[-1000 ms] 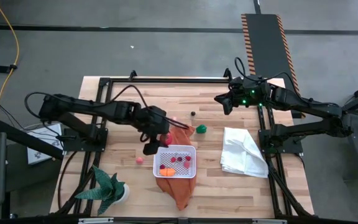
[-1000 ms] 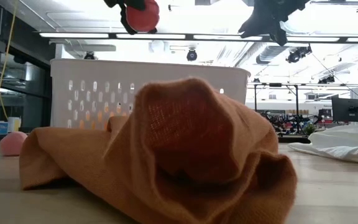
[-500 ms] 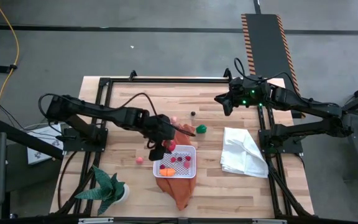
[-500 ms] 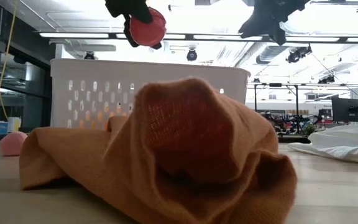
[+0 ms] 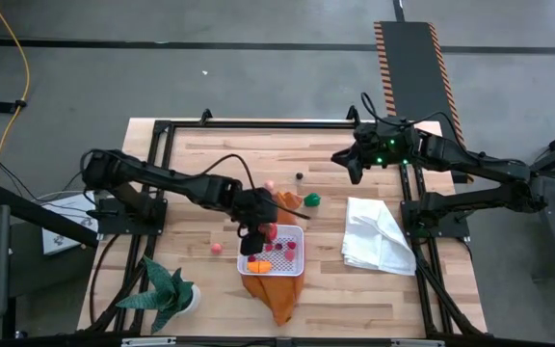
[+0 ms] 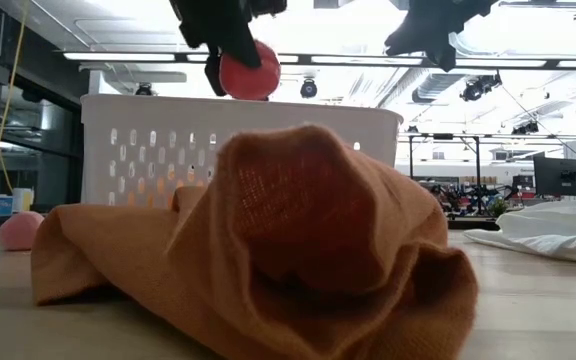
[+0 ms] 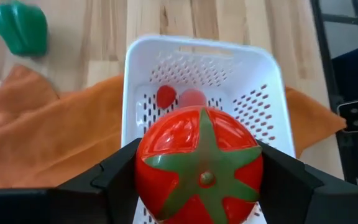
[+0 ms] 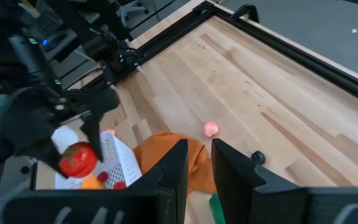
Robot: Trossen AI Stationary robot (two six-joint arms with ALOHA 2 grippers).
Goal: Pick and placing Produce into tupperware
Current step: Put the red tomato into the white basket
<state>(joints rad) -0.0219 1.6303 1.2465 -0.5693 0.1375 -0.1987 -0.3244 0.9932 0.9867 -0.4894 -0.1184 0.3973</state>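
Observation:
My left gripper [image 5: 258, 231] is shut on a red toy tomato [image 7: 199, 165] and hangs over the left part of the white tupperware [image 5: 295, 234]. The tupperware rests on an orange cloth [image 5: 276, 294] and holds an orange piece [image 5: 258, 266] and small red pieces [image 5: 282, 249]. A green pepper [image 5: 312, 200], a small pink piece [image 5: 271, 184], a dark piece [image 5: 299, 176] and another pink piece [image 5: 217, 248] lie loose on the table. My right gripper [image 5: 348, 164] waits high at the far right, its fingers close together with nothing between them. My left gripper pinches the tomato between its two fingers, one on each flank [image 7: 143, 168]. The green star-shaped stem top [image 7: 204, 163] faces back toward the wrist. The fingers slant down from the table's left. The tomato [image 6: 249, 72] hangs clear above the tupperware's rim [image 6: 238, 100].
A crumpled white cloth [image 5: 379, 236] lies at the right. A green spiky potted plant [image 5: 169, 292] stands at the near left corner. Black frame rails [image 5: 258, 123] run along the far edge and both sides. Bare wood lies between the tupperware and the white cloth.
My left gripper has carried the tomato toward the table's right and near edges and downward. It now hangs over the tupperware instead of beside its far left corner. Its wrist has rolled a little, and the hold has stayed shut.

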